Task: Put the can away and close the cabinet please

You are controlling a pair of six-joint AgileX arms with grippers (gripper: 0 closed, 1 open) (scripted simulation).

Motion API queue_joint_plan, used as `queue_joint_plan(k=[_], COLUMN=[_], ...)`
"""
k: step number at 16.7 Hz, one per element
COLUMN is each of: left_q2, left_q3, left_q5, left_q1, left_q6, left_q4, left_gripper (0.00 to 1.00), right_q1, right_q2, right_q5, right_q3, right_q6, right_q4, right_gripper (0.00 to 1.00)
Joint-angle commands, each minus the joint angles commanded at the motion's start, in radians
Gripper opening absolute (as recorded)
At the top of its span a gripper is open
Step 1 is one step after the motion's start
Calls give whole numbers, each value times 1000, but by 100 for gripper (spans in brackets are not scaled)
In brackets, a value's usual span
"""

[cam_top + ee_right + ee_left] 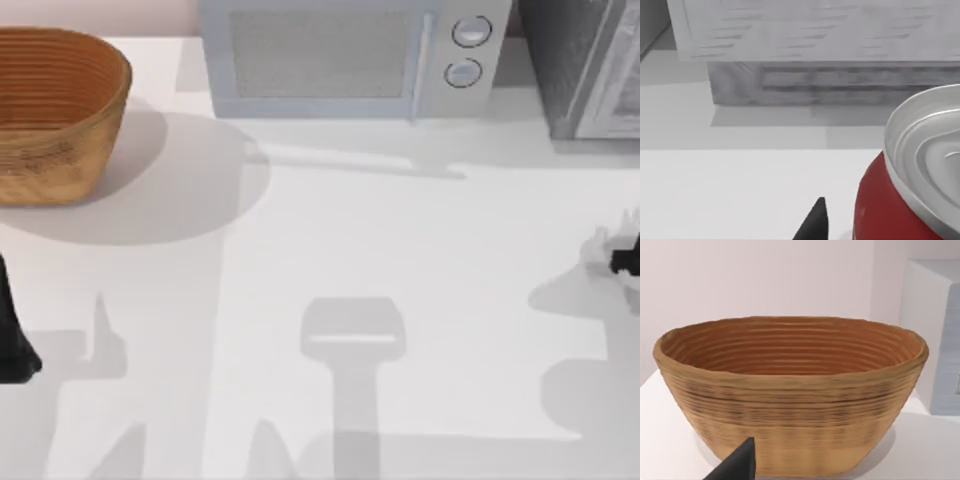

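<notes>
Table (400,260), white: its broad middle lay bare, crossed by grey shadows, with open room from the near edge back to the appliances.

Basket (55,110), woven, tan: stood at the far left corner, its rim cut by the top view's left edge; in the left wrist view the basket (790,400) sat upright with the gripper fingertip just in front.

Microwave (350,55), pale grey: stood along the far edge at centre.

Cabinet (585,65), grey: stood at the far right corner, just beside the microwave; in the right wrist view the cabinet (830,55) showed a low dark recess beneath a pale panel.

Can (910,185), red with a silver top: stood close to the right wrist camera, on the table short of the cabinet.

Left arm (12,330): sat at the left edge, just in front of the basket; finger spread cannot be told.

Right gripper (628,262): sat at the right edge, mid-depth; whether it gripped the can cannot be told.
</notes>
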Motion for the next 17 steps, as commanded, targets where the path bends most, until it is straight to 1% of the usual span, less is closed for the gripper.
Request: queue_joint_plan(k=[5, 6, 17], left_q2=[0, 0, 0], left_q3=[0, 0, 0], left_q5=[0, 0, 0], left_q1=[0, 0, 0], left_q6=[0, 0, 0], left_q4=[0, 0, 0], left_gripper=[100, 100, 100], right_q1=[0, 0, -1], right_q2=[0, 0, -26], right_q5=[0, 0, 0], right_q3=[0, 0, 13], right_q6=[0, 0, 0], right_q4=[0, 0, -3], right_gripper=[2, 0, 0])
